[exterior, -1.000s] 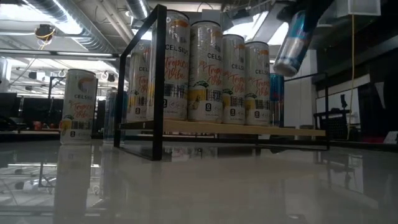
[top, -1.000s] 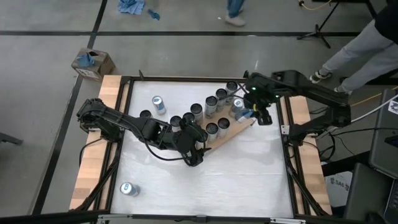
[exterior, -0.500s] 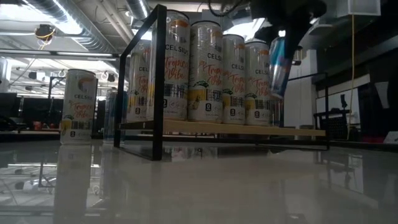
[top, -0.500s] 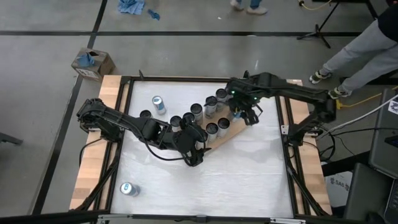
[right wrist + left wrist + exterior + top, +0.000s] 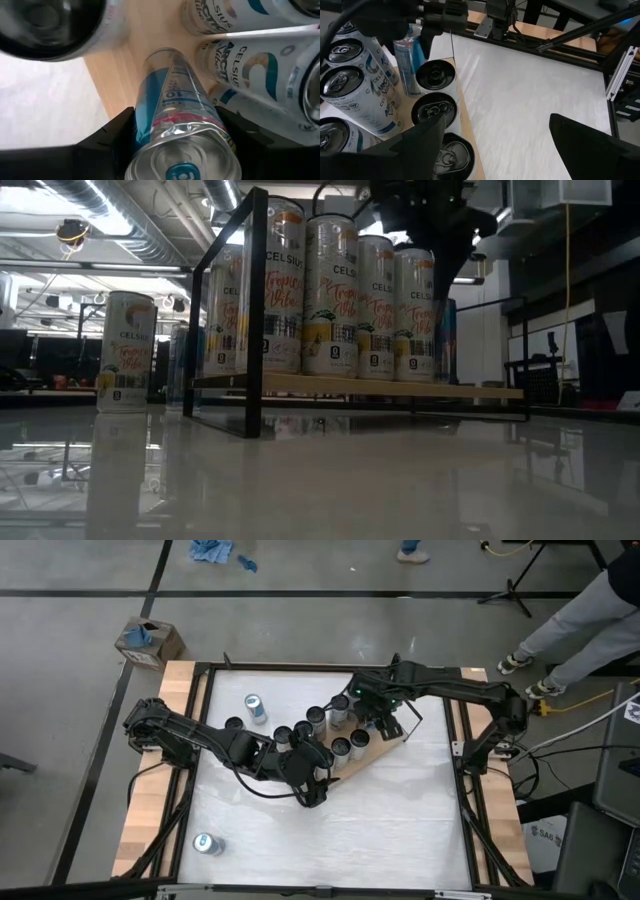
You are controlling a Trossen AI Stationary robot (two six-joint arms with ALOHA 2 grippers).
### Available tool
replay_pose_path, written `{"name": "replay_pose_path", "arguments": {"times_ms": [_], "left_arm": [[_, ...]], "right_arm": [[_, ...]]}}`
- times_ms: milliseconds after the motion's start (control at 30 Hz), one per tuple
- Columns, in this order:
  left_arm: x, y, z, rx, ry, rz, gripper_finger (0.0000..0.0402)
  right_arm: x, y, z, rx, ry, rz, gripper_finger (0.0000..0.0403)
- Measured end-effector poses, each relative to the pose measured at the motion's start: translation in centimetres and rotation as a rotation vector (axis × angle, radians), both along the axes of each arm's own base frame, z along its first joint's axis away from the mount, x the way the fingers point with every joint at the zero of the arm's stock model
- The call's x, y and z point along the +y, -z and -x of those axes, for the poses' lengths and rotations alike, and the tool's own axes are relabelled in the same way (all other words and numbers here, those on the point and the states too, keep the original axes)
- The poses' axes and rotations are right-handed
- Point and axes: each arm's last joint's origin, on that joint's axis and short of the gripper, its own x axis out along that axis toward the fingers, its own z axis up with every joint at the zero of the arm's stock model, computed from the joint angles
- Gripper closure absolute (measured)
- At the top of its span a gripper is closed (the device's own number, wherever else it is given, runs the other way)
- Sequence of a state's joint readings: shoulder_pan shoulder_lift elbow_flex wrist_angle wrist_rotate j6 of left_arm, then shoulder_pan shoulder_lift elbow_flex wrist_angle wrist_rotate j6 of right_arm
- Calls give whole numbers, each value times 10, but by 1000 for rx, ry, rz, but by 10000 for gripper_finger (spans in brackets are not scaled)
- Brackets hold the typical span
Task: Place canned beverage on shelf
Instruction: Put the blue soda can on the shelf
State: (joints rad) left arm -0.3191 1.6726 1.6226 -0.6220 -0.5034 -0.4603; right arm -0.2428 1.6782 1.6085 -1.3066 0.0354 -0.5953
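Holding a slim blue can [image 5: 177,105] between my right jaws [image 5: 383,720], I have it roughly upright over the bare end of the shelf [image 5: 385,748], its long axis running straight down toward the board from my grip. Whether its base touches the wood I can't quite tell. My left jaws [image 5: 312,783] gape wide near the shelf's other end on the worktop [image 5: 400,820], holding nothing.
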Motion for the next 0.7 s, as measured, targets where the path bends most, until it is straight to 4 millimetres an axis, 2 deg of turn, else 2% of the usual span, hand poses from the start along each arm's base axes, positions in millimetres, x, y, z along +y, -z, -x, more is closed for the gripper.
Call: {"name": "replay_pose_path", "arguments": {"times_ms": [700], "left_arm": [[0, 0, 0, -1, 0, 0, 51]], "right_arm": [[-4, 18, -14, 47, -70, 23, 178]]}}
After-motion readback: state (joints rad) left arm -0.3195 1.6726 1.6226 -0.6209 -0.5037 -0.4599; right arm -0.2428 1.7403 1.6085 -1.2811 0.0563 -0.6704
